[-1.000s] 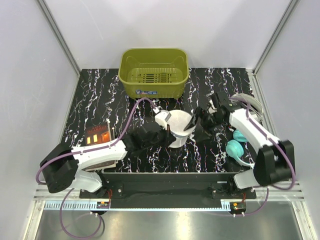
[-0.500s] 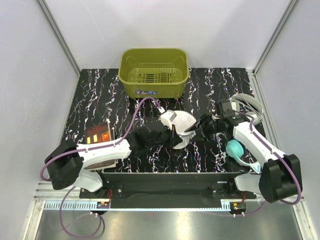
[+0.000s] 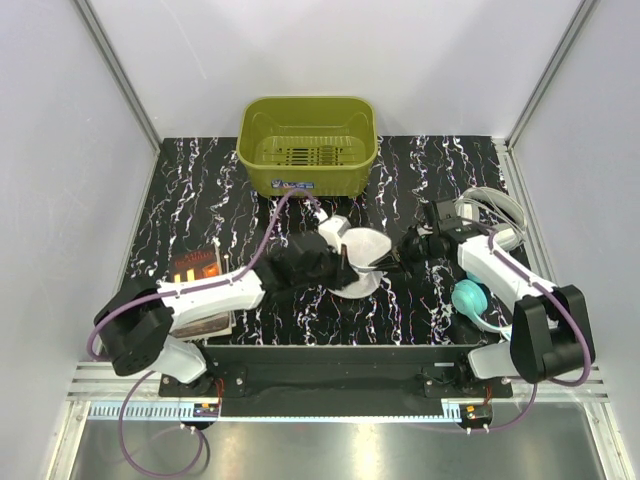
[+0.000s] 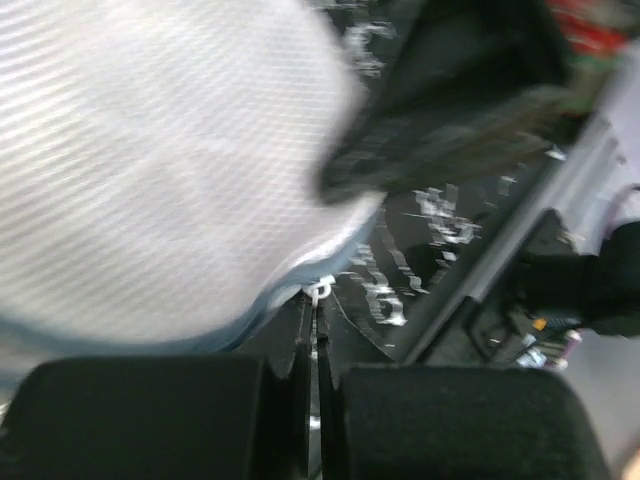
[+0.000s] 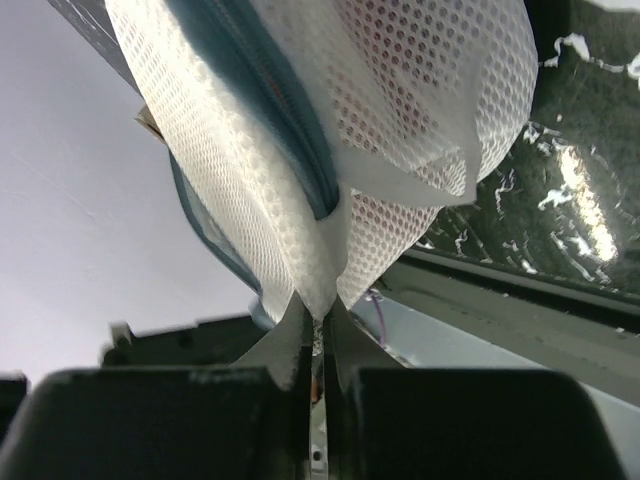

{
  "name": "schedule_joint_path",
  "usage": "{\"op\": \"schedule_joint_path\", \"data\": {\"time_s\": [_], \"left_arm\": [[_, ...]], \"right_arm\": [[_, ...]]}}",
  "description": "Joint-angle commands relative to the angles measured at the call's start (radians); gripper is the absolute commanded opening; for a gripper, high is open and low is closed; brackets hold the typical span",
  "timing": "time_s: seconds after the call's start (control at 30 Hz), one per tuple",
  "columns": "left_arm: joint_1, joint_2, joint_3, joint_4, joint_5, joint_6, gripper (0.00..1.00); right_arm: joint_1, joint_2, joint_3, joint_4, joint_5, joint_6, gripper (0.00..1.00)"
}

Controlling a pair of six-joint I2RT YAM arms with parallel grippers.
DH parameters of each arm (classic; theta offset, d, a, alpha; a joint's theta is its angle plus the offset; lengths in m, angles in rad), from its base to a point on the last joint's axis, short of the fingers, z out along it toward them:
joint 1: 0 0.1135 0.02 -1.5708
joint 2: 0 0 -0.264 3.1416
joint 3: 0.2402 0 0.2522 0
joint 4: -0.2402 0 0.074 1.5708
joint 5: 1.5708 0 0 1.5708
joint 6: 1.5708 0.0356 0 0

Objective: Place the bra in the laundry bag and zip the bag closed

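The white mesh laundry bag [image 3: 363,256] hangs between my two grippers at the middle of the table. My left gripper [image 3: 344,264] is shut on the bag's small white zipper pull [image 4: 320,291] at its blue-edged rim. My right gripper [image 3: 393,262] is shut on a pinched fold of the mesh [image 5: 330,255] beside the teal zipper band [image 5: 285,120]. In the left wrist view the bag [image 4: 150,160] fills the upper left, above the gripper [image 4: 312,305]. In the right wrist view the gripper [image 5: 318,318] sits just below the fold. The bra is hidden; only a faint reddish tint [image 5: 395,90] shows through the mesh.
An olive-green basket [image 3: 307,145] stands at the back centre. A teal rounded item [image 3: 470,297] lies under the right arm, with a white grey-rimmed bowl-like item [image 3: 497,208] behind it. An orange-brown box [image 3: 197,272] sits by the left arm.
My right gripper swung in from the right and shut on the bag's mesh. The bag stayed hanging between the grippers, its shape only slightly changed. The left gripper stayed shut and shifted slightly back.
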Motion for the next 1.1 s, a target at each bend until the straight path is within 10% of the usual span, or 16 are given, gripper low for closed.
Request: {"op": "schedule_joint_path", "data": {"time_s": [0.0,0.4,0.57,0.67,1.07], "left_arm": [[0.135,-0.057,-0.018,-0.148,0.025,0.09,0.0],[0.181,-0.074,0.025,-0.21,0.125,0.16,0.0],[0.117,-0.019,0.052,-0.023,0.165,-0.018,0.0],[0.1,0.039,0.078,0.033,0.156,-0.078,0.0],[0.083,0.061,0.115,0.034,0.151,-0.09,0.0]], "right_arm": [[-0.007,0.045,0.071,-0.033,0.022,-0.178,0.0],[0.002,0.199,0.378,-0.26,0.108,-0.555,0.0],[0.01,0.243,0.417,-0.295,0.078,-0.516,0.6],[0.007,0.175,0.386,-0.323,0.073,-0.484,0.75],[0.002,-0.088,0.147,-0.432,0.264,-0.458,0.9]]}}
